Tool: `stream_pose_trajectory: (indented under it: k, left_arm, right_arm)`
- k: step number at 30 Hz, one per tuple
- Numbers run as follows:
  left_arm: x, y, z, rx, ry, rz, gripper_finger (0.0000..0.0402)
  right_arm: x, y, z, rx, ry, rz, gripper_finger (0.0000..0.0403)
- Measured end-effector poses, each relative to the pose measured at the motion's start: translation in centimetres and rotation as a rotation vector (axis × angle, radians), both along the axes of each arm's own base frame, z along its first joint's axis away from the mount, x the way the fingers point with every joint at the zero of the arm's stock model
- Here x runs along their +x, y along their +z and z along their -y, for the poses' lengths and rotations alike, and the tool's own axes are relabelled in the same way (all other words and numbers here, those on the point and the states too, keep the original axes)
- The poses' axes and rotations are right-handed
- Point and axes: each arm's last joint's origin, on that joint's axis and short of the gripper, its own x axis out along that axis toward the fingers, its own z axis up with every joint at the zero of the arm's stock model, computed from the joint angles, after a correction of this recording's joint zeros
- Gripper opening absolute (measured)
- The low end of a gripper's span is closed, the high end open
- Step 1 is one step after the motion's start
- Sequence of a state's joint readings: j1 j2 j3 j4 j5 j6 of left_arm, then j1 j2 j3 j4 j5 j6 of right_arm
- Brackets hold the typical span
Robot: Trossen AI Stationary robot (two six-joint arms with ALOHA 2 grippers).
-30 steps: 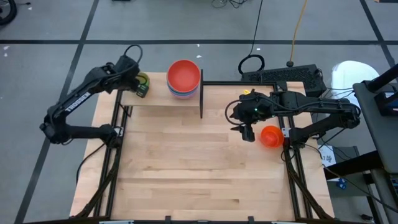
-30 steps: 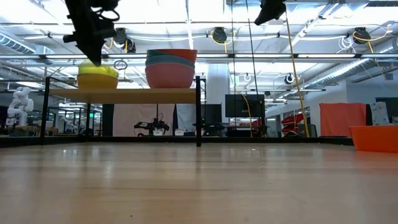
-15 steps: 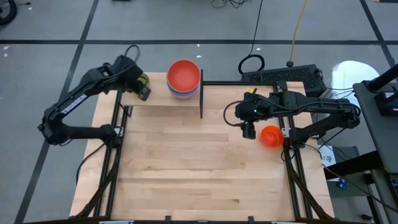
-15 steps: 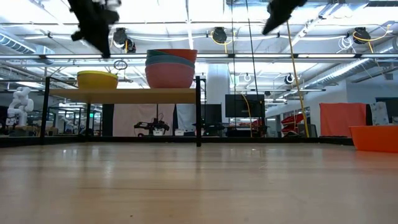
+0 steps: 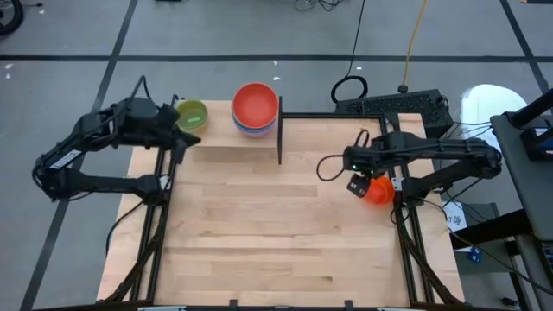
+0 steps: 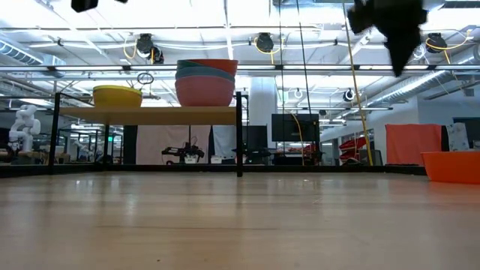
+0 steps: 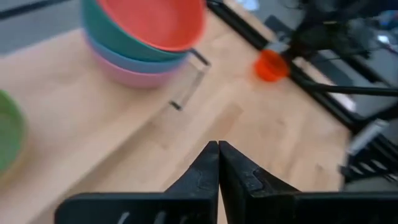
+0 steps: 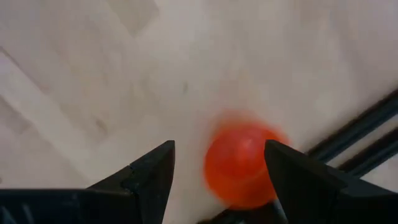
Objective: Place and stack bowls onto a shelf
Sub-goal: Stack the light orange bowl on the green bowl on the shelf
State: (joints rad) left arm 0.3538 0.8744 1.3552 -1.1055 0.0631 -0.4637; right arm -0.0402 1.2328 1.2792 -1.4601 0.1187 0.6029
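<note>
Now we see the shelf [image 5: 229, 142] at the table's [image 5: 276, 250] far left, holding a mouth-up stack of big bowls with the red bowl [image 5: 256, 102] on top, and left of it a small stack topped by the green bowl [image 5: 192, 113]. Left gripper [image 7: 218, 155] is pinched shut, empty, off the shelf's left end. Right gripper [image 8: 219, 163], jaws spread wide, hangs over the upright orange bowl [image 5: 375, 190] at the right edge. We find no readable writing.

My left gripper [image 5: 180, 142] sits at ten o'clock, fingers [image 7: 208, 171] pressed together, empty. My right gripper [image 5: 358, 184] hangs at three o'clock, fingers [image 8: 152, 171] spread wide.
</note>
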Motion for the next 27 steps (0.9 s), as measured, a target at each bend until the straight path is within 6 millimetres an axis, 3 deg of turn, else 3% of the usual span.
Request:
stream_pose_trajectory:
  k: [5, 14, 21, 27]
  left_arm:
    - [-0.2, 0.2, 1.4, -0.030, -0.086, 0.028, 0.0007]
    - [0.6, 0.0, 2.1, -0.012, -0.138, 0.002, 0.0018]
    - [0.9, -0.1, 2.1, -0.014, -0.144, -0.006, 0.0004]
    - [1.1, -0.1, 2.1, -0.020, -0.140, -0.010, 0.0022]
  right_arm:
    - [-1.0, -4.3, -0.5, 0.152, -0.091, -0.084, 0.0240]
    - [-3.6, -11.2, -0.5, 0.165, -0.184, -0.269, 0.0240]
    - [-2.6, -11.9, -0.7, 0.243, -0.125, -0.160, 0.0240]
    - [-1.7, -11.9, -0.5, 0.204, -0.066, -0.070, 0.0240]
